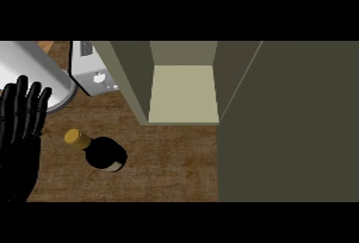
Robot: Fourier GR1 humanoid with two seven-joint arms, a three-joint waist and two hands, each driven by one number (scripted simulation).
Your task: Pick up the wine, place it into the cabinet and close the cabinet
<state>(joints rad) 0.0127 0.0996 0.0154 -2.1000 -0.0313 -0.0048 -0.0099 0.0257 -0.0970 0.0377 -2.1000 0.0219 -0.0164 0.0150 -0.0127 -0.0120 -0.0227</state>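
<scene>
A dark wine bottle point(105, 153) with a gold cap stands upright on the wooden counter point(175, 161), left of centre. The olive cabinet point(184, 90) is open, its pale shelf bare, and its door point(294, 123) is swung out and fills the right side of the head view. My left hand point(21, 123) rests open at the left edge, fingers up, a short way left of the bottle and not touching it. The right hand does not show.
A tall white cylinder point(35, 71) stands at the back left behind my left hand. A grey toaster point(95, 71) sits between the cylinder and the cabinet's left wall.
</scene>
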